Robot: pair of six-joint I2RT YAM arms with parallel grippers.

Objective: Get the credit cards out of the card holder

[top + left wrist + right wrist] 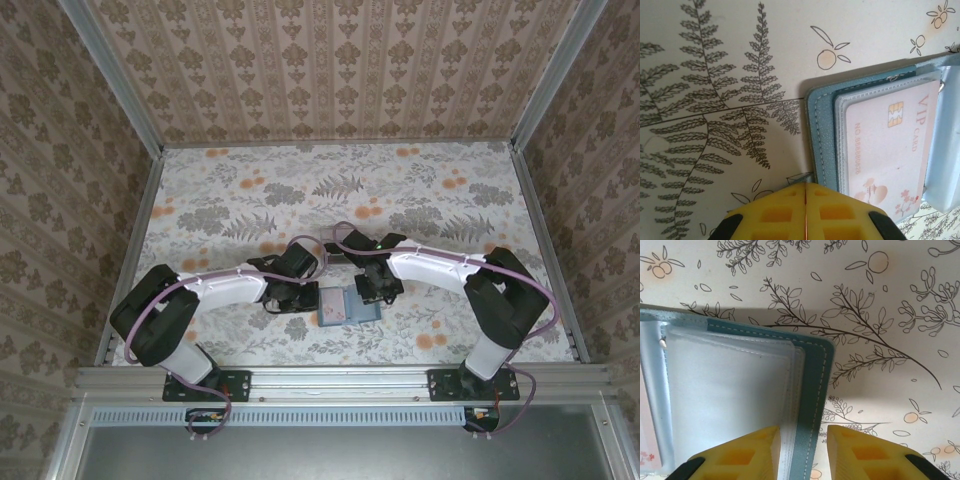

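Observation:
The teal card holder (pixel 345 306) lies open on the table between my two grippers. A pale pink credit card (pixel 890 145) printed "VIP CARD", with a gold chip, sits inside a clear sleeve on the holder's left half. My left gripper (pixel 805 184) is shut, its tip right at the holder's left edge (pixel 821 130). My right gripper (pixel 802 440) is open and straddles the holder's right edge (pixel 815 375): one finger over the clear sleeves (pixel 725 385), the other over the table. From above, both grippers (pixel 300 298) (pixel 372 290) flank the holder.
The floral-print tabletop (pixel 330 190) stretches out behind the arms. Patterned walls enclose it at the back and on both sides. The metal rail (pixel 340 380) with the arm bases runs along the near edge.

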